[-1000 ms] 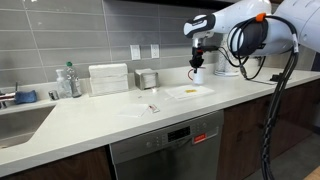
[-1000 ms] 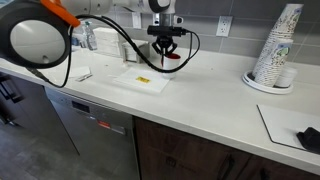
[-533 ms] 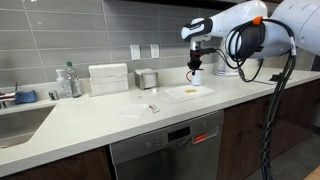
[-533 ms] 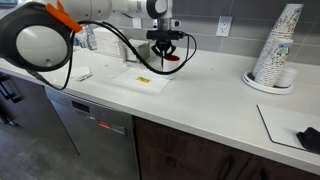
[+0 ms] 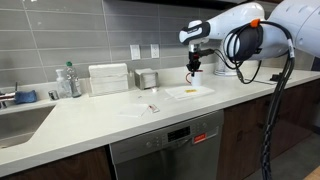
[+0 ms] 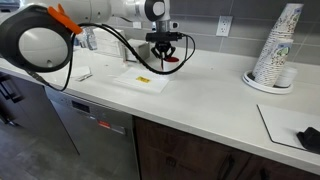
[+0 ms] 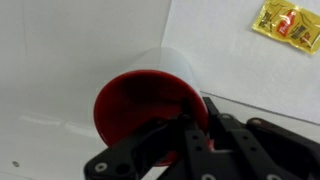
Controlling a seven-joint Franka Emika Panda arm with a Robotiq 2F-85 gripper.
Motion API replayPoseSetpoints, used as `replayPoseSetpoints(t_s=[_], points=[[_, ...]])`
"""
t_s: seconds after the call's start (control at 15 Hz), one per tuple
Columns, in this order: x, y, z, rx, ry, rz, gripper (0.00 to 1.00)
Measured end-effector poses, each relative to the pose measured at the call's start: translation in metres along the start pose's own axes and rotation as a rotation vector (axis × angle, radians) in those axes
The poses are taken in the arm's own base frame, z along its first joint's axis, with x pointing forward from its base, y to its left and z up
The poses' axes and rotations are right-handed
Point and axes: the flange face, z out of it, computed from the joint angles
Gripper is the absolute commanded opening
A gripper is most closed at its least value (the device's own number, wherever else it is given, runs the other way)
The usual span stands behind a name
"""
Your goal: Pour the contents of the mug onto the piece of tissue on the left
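Observation:
My gripper is opening at the rim of the small white mug, with one finger inside and one outside. The mug's red inside looks empty. In both exterior views the gripper has the mug standing at the far end of the smooth white tissue. A yellow packet lies on the tissue. It also shows in the wrist view, with a red spot, on the tissue.
A sink, a clear bottle, a white box and a metal holder line the counter. A fainter sheet lies nearer the front. A stack of paper cups and a black item stand at the other end.
The gripper has lowered the mug a little toward the tissue's far end. The yellow packet and the tissue have not moved.

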Motion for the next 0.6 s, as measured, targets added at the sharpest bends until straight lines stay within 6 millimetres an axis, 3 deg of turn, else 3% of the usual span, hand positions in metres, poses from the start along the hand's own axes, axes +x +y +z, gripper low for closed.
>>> replayPoseSetpoints(t_s=[0.4, 0.6], points=[[0.001, 0.003, -0.015, -0.045, 0.008, -0.01, 0.95], [-0.013, 0.016, -0.033, -0.075, -0.057, -0.021, 1.0]])
